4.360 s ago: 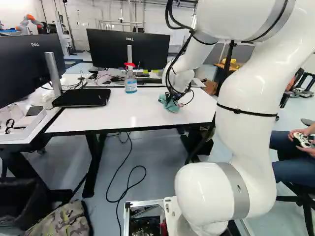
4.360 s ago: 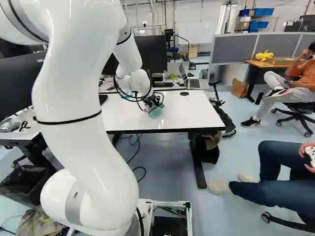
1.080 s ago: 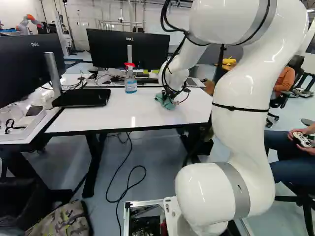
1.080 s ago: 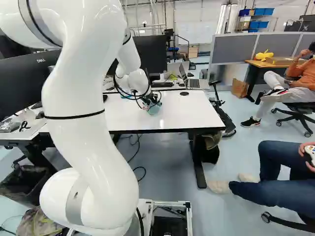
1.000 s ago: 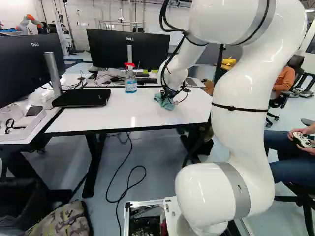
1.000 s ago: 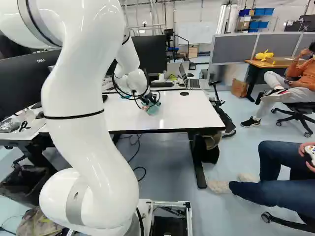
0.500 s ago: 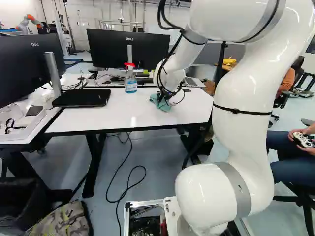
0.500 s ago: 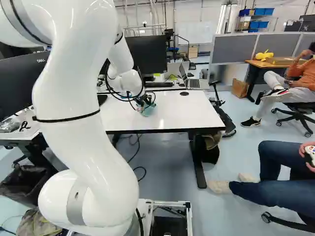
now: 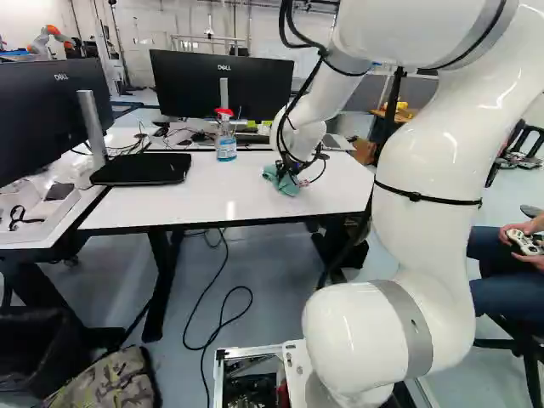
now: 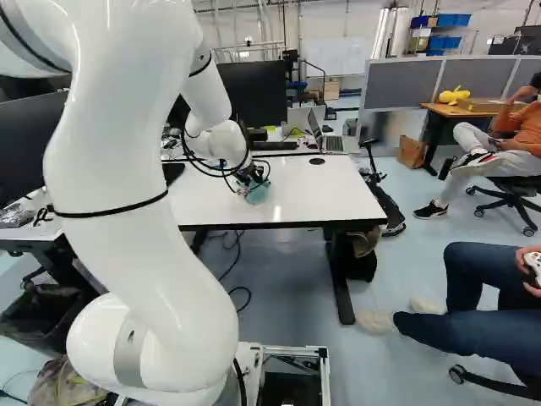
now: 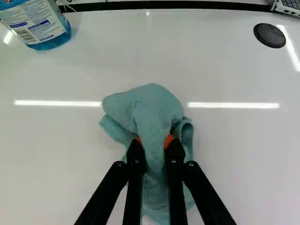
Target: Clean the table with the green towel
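Nearest me the white arm (image 9: 425,204) rises from its lowest joint, with a camouflage bag (image 9: 106,382) and a black bin (image 9: 38,348) off to the left. A black cable (image 9: 223,323) loops over the floor under the table (image 9: 187,204).

The arm reaches forward over that white table, and its gripper (image 9: 293,170) points down, right of the table's middle. The gripper is clenched on the green towel (image 9: 283,181) — in the wrist view the two fingers pinch it from both sides, a bit of orange pad (image 11: 168,140) showing on each. The towel sits bunched on the tabletop, its cloth bulging out ahead of the fingers and trailing back beneath them.

Farther back and to the left stands a spray bottle (image 9: 225,146), blue liquid inside and a red top. Far and to the right of the towel there's a round black disc (image 10: 317,161) on the table.

Beyond the far edge I see a black monitor (image 9: 183,81) and, right of it, an open laptop (image 10: 334,143). Well behind, at the far right — a yellow toy (image 10: 452,96) on a wooden desk (image 10: 431,127).
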`<state>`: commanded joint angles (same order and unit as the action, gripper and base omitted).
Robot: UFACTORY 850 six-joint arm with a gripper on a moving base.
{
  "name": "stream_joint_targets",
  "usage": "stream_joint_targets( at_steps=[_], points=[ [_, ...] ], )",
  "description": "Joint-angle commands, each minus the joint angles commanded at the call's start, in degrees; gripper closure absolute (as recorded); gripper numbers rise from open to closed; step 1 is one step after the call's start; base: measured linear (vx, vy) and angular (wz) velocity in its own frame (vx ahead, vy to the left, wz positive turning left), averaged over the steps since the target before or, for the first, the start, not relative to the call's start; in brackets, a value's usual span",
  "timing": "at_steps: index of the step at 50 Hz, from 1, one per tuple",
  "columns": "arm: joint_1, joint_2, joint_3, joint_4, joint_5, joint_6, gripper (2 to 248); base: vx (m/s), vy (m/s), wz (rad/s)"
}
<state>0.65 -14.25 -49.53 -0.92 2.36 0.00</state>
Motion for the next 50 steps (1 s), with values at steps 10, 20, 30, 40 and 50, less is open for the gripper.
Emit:
stream_joint_targets(
  at_steps=[10,20,30,40,50],
  points=[
    [0.0,1.52,0.37,0.0,0.0,0.0,194,0.0,0.0,0.0],
    [0.0,3.18,0.74,0.0,0.0,0.0,194,0.0,0.0,0.0],
    [0.0,4.82,1.06,0.0,-0.11,0.0,194,0.0,0.0,0.0],
    [0.0,5.96,0.81,0.0,-1.49,0.0,194,0.0,0.0,0.0],
    [-0.02,5.85,-0.82,0.0,-3.76,0.0,194,0.0,0.0,0.0]
  ],
)
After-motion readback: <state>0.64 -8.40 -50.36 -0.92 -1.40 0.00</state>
